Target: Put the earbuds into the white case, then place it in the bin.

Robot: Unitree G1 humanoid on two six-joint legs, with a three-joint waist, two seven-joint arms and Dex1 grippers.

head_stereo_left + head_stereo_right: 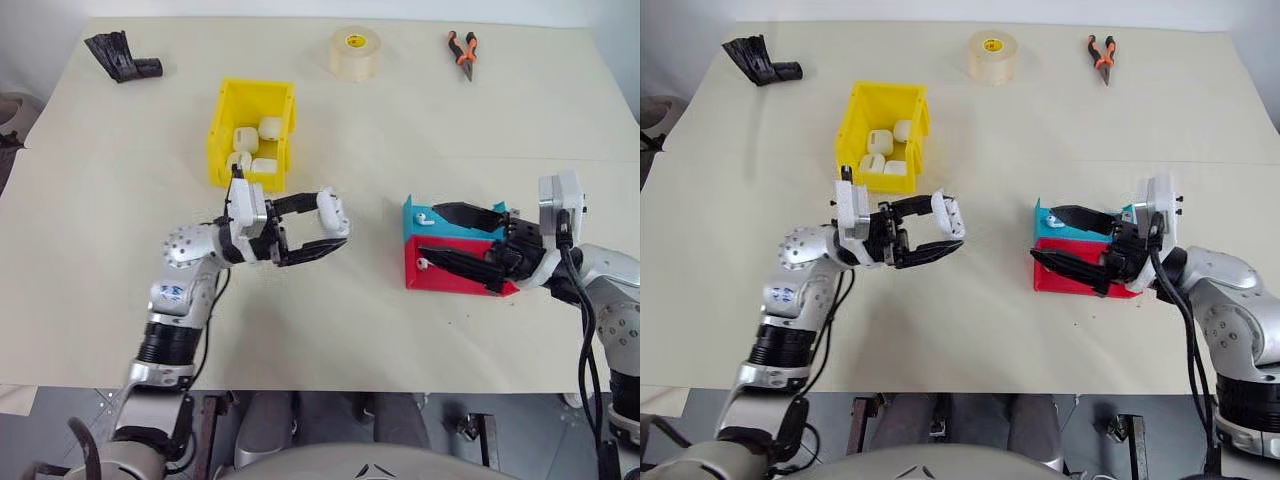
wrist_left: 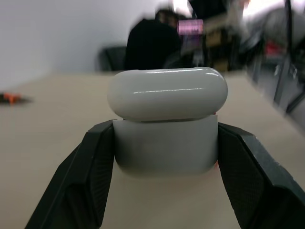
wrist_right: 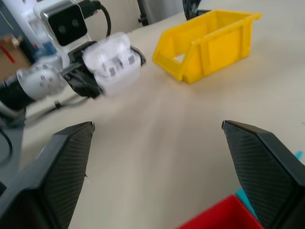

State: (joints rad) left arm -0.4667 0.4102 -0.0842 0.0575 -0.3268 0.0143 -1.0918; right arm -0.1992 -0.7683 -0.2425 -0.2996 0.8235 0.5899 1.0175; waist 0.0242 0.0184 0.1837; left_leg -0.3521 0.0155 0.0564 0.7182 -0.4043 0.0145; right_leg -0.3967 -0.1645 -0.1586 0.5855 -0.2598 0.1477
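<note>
My left gripper (image 1: 330, 224) is shut on the white case (image 1: 333, 212), holding it above the table just in front of the yellow bin (image 1: 225, 130). The case's lid (image 2: 167, 93) is flipped open, and two earbuds (image 3: 119, 66) sit in its sockets. My right gripper (image 1: 428, 231) is open with nothing between its fingers, hanging over the blue tray (image 1: 412, 212) and red tray (image 1: 412, 275). A small white earbud (image 1: 425, 217) lies in the blue tray and another (image 1: 427, 263) in the red one. Several white cases (image 1: 255, 145) lie in the bin.
A roll of tape (image 1: 355, 52), orange-handled pliers (image 1: 462, 50) and a black object (image 1: 122, 57) lie along the far side of the table. The two trays stand stacked edge to edge at the right.
</note>
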